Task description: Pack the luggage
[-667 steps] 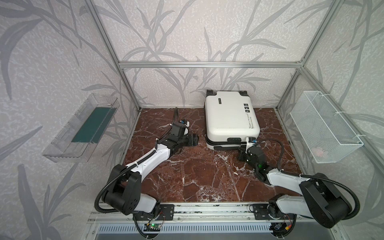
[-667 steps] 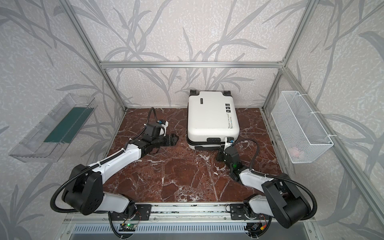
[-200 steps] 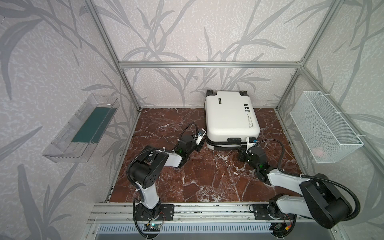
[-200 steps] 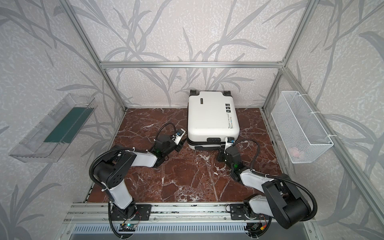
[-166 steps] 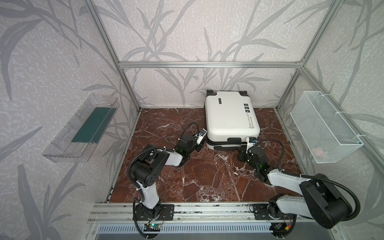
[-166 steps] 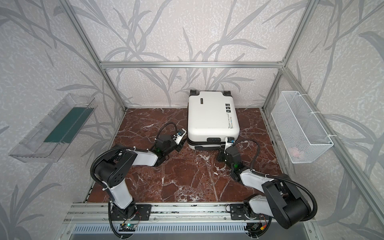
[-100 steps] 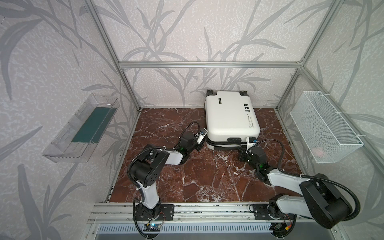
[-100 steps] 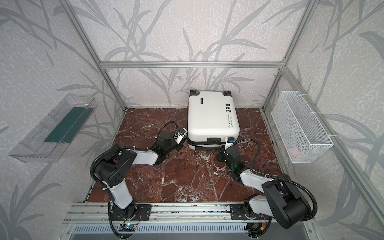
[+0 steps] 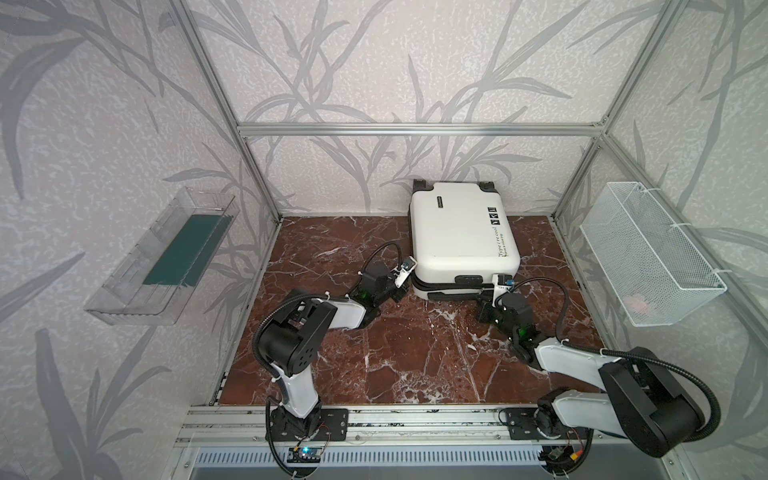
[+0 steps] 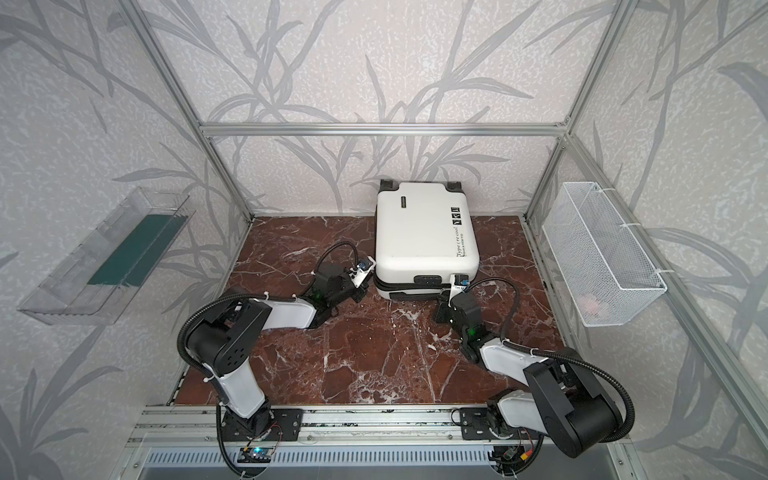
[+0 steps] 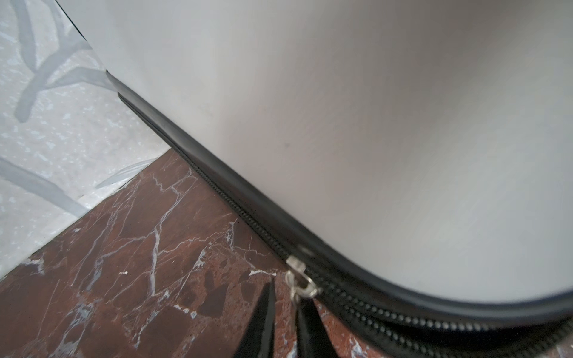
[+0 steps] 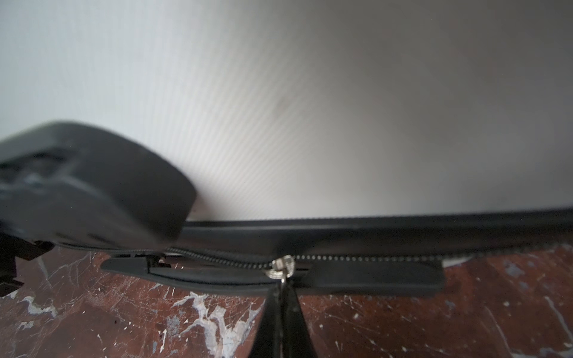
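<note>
Since earlier, my left gripper (image 11: 283, 300) has come in to the near left corner of the luggage (image 9: 457, 237).
Its jaws stand almost together around the left zipper pull (image 11: 299, 283); whether they pinch it I cannot tell. The luggage lies flat at far centre. My right gripper (image 12: 282, 291) pinches the right zipper pull (image 12: 281, 267).

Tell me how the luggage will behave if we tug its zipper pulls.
The luggage looks hard-shelled, so likely stiff. Lying flat on smooth marble, it may slide rather than tip. The small metal zipper pull probably swings loosely.
</note>
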Available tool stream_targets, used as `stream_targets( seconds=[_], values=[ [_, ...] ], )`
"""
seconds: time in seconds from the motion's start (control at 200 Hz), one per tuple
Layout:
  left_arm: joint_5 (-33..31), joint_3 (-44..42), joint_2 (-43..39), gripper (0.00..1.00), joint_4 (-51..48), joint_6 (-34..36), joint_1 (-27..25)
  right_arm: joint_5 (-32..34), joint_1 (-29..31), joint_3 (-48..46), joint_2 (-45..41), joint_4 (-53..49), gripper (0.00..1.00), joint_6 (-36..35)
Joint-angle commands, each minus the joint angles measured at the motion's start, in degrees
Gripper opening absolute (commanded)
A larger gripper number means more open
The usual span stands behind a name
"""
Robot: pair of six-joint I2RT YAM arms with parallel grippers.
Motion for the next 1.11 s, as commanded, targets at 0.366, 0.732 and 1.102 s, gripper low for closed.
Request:
stream_targets(
  seconds=[0.366,0.732,1.102],
  values=[
    [1.1,0.6,-6.0,0.00,-5.5,1.0,-0.6,-1.2,-0.4,-1.1,0.2,-4.5,0.00,-0.6],
    [-0.2,-0.5,-8.2,0.00,-7.9,-2.4,-3.2,2.6,8.9,-1.7,-4.0,-8.4,0.00,-2.2],
    [-1.2,-2.2,-8.6,0.00,-4.3,-4.1,-6.3,12.7,24.1,5.4,5.3,-6.1,0.00,-1.2]
  ],
)
